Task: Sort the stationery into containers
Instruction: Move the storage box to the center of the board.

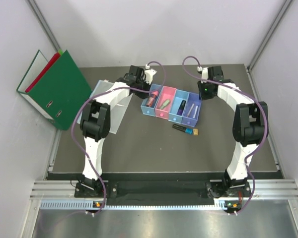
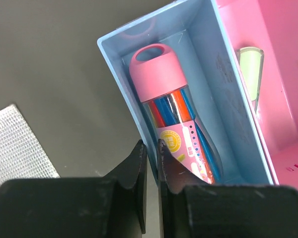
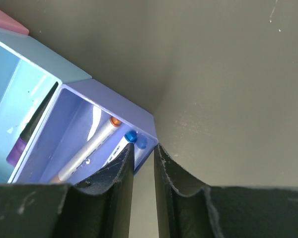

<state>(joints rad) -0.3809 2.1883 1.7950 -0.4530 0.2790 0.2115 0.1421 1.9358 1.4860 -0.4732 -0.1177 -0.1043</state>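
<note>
The containers stand in a row at mid-table: light blue (image 1: 149,105), pink (image 1: 164,104), blue (image 1: 179,110) and purple (image 1: 191,112). My left gripper (image 2: 152,146) is shut on the light blue bin's (image 2: 114,64) outer side wall, one finger inside and one outside. A pink-capped bottle of markers (image 2: 156,74) lies in that bin. A green highlighter (image 2: 251,69) lies in the pink bin (image 2: 283,74). My right gripper (image 3: 144,148) is closing on the purple bin's (image 3: 114,104) corner wall, beside two markers (image 3: 92,146). A dark pen (image 1: 185,129) and a tan block (image 1: 195,132) lie on the table in front of the bins.
A green ring binder (image 1: 57,89) with a red one (image 1: 42,72) behind it leans at the back left. A clear plastic sleeve (image 1: 107,106) lies left of the bins, under the left arm. Grey walls close in the table on three sides.
</note>
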